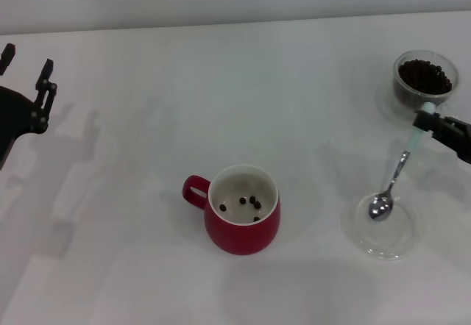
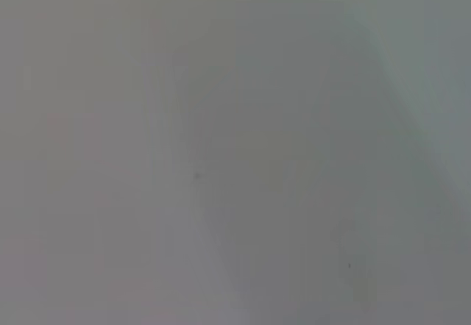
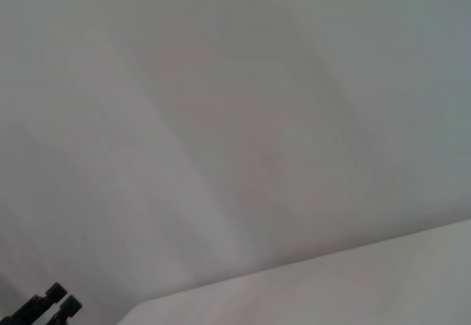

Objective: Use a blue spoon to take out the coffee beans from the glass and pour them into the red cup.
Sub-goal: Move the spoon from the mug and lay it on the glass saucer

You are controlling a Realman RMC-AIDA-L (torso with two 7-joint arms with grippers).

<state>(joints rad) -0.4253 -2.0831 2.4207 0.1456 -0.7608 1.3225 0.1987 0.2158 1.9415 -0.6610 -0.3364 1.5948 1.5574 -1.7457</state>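
Blue handle in its grip, the right tool (image 1: 425,123) is pinching the top of the spoon (image 1: 390,189) at the right edge of the worktop (image 1: 221,82). The spoon is hanging tilted, and its shiny bowl is sitting over a flat clear dish (image 1: 401,243), looking empty. The glass (image 1: 425,79), full of beans (image 1: 425,76), is just behind the tool. The red cup (image 1: 241,209) is standing near the middle, well apart, with a few beans already inside. I think the scooping is done and the spoon is being put back. Next, the spoon should be going down onto the clear dish without knocking it. The left tool (image 1: 29,82) is waiting far to the left, fingers wide apart, holding nothing.
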